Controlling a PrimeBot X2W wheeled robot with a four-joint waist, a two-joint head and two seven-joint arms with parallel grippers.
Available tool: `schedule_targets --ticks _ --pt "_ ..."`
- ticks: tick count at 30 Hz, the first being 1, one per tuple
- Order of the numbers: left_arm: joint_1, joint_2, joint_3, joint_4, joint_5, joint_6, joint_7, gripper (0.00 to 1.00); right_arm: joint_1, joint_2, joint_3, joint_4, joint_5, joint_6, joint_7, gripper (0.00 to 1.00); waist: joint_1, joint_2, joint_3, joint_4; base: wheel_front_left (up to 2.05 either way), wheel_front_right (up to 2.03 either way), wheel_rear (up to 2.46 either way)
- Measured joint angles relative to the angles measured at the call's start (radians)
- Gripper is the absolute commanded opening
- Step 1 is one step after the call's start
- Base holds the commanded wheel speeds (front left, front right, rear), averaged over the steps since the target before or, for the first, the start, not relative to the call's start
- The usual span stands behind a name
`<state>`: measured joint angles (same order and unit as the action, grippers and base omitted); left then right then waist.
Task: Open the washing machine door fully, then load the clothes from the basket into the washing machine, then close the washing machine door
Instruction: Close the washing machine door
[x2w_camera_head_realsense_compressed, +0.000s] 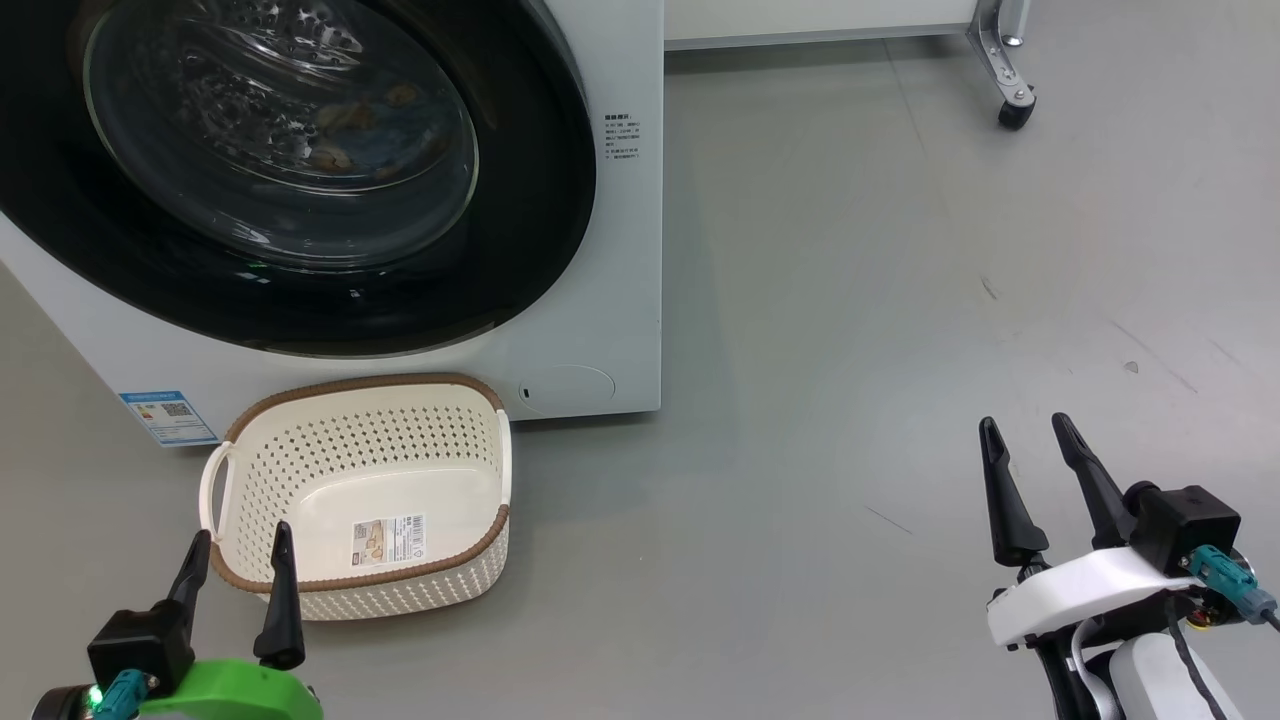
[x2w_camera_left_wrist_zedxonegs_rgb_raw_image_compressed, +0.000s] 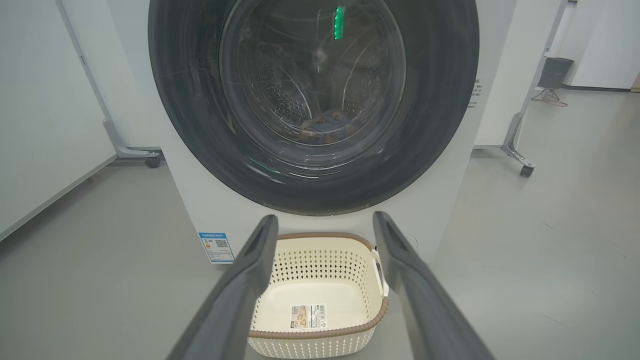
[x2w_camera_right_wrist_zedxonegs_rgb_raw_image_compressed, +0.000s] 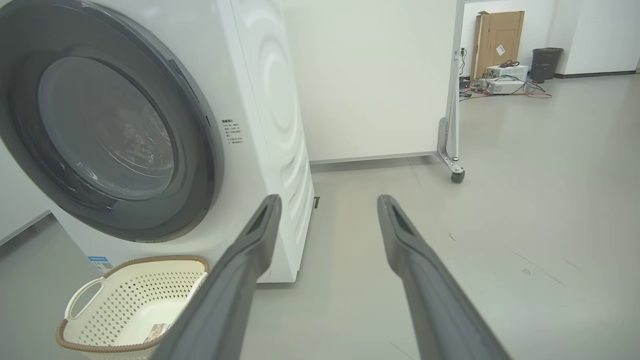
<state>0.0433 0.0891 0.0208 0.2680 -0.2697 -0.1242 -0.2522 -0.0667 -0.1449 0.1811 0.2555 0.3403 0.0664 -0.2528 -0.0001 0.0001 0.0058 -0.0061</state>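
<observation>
The washing machine (x2w_camera_head_realsense_compressed: 620, 300) stands with its black-rimmed door (x2w_camera_head_realsense_compressed: 280, 150) shut flat against the front. Through the glass I make out the clothes (x2w_camera_head_realsense_compressed: 360, 120) in the drum, blue with orange-brown print, also visible in the left wrist view (x2w_camera_left_wrist_zedxonegs_rgb_raw_image_compressed: 325, 122). On the floor just before the machine sits the cream basket (x2w_camera_head_realsense_compressed: 400, 590), holding nothing but its label sticker. My left gripper (x2w_camera_head_realsense_compressed: 243, 532) hovers open at the basket's near rim (x2w_camera_left_wrist_zedxonegs_rgb_raw_image_compressed: 320, 334). Off to the right, my right gripper (x2w_camera_head_realsense_compressed: 1024, 422) is open over bare floor, well apart from the machine.
A white partition on a caster leg (x2w_camera_head_realsense_compressed: 1015, 110) stands behind and to the right of the machine. Far across the room are a cardboard box (x2w_camera_right_wrist_zedxonegs_rgb_raw_image_compressed: 497, 40), some equipment and a dark bin (x2w_camera_right_wrist_zedxonegs_rgb_raw_image_compressed: 545, 60). Grey floor spreads wide to the right.
</observation>
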Motion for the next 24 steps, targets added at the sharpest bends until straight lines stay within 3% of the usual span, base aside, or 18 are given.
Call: schedule_targets --ticks 24 --pt "0.021 -0.012 0.009 -0.021 0.014 0.0 0.0 1.0 0.064 0.027 -0.045 -0.07 -0.035 0.002 0.0 1.0 0.0 0.0 0.01 0.021 0.0 0.0 0.0"
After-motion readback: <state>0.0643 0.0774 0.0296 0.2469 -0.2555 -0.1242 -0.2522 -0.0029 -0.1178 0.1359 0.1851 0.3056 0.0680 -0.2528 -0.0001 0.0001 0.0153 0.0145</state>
